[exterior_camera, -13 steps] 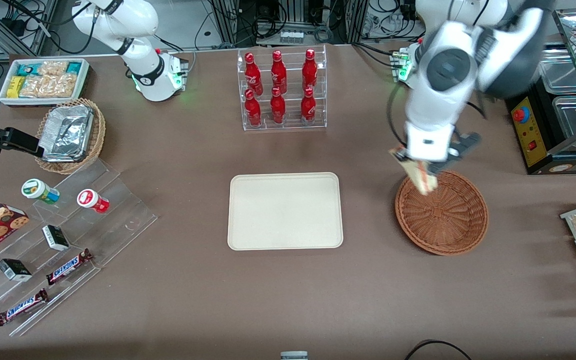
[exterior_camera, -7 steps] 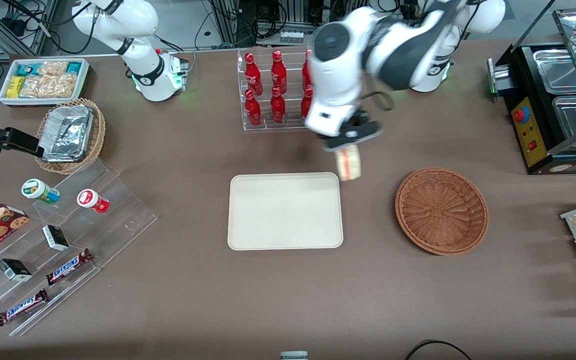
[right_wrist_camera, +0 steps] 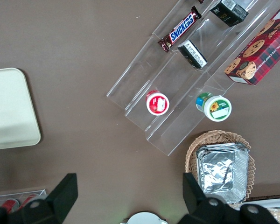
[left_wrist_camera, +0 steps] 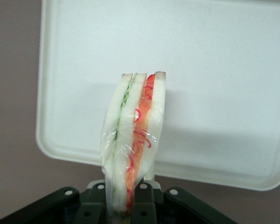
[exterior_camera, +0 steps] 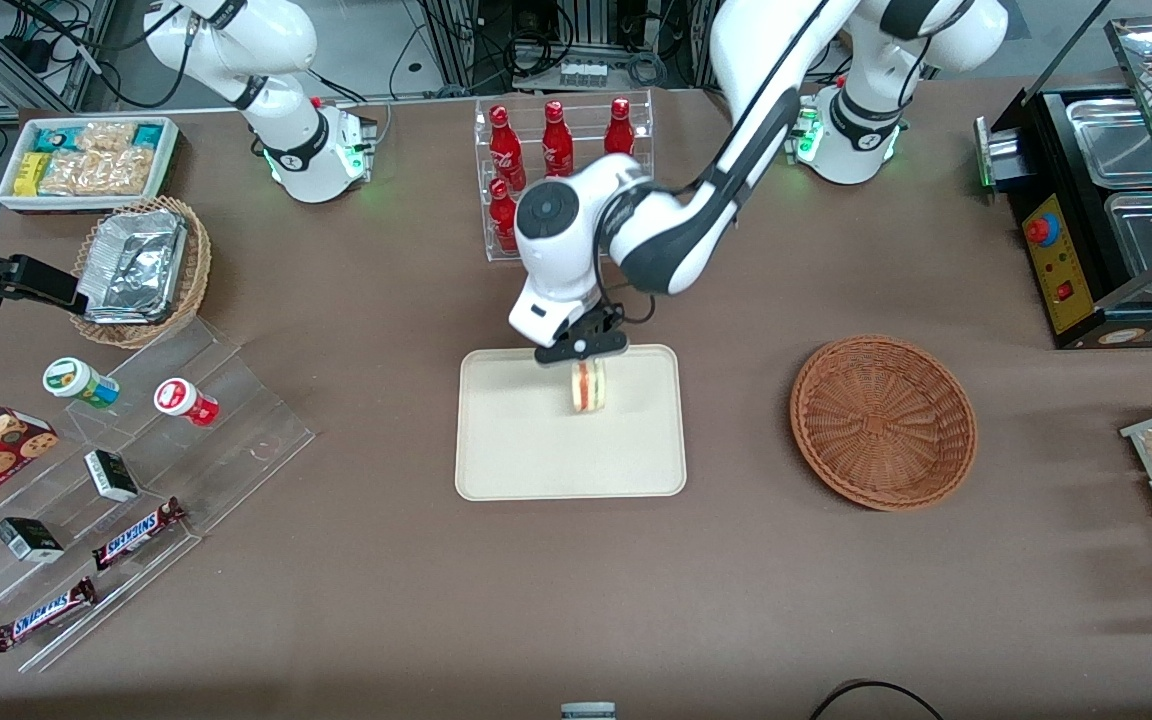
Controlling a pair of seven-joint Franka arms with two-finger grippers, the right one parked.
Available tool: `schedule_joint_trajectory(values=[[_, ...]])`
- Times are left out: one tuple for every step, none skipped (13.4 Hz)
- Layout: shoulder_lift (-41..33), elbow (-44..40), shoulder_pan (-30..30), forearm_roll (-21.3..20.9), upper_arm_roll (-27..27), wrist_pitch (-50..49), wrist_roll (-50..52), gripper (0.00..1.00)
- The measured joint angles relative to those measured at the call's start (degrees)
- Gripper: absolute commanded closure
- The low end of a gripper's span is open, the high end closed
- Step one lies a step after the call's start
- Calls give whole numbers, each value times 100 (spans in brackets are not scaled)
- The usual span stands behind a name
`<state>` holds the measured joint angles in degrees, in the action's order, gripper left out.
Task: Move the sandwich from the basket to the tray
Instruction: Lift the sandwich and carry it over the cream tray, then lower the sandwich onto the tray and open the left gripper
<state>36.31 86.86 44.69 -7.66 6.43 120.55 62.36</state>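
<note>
The claw is clamped on the sandwich, hanging it above the upper middle of the tray, with the basket empty at frame right; lowering and release remain.

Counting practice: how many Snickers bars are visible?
2 Snickers bars on the clear stepped stand: one, another nearer the camera; none seems hidden. The gripper holds the triangular sandwich above the cream tray.
</note>
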Motion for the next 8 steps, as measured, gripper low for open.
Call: schedule_joint_trajectory(values=[[149,-57,0,-3,-10,181,-13,100],[276,-112,0,-6,-21,330,-24,100],[382,-171,0,-7,-29,431,-30,100],[481,-232,1,-9,-33,491,-31,100],[577,-306,1,-10,-33,509,-32,100],[662,-374,2,-14,-34,513,-35,100],[731,-426,2,-65,-36,523,-69,100],[783,-467,2,-182,-37,526,-110,96]])
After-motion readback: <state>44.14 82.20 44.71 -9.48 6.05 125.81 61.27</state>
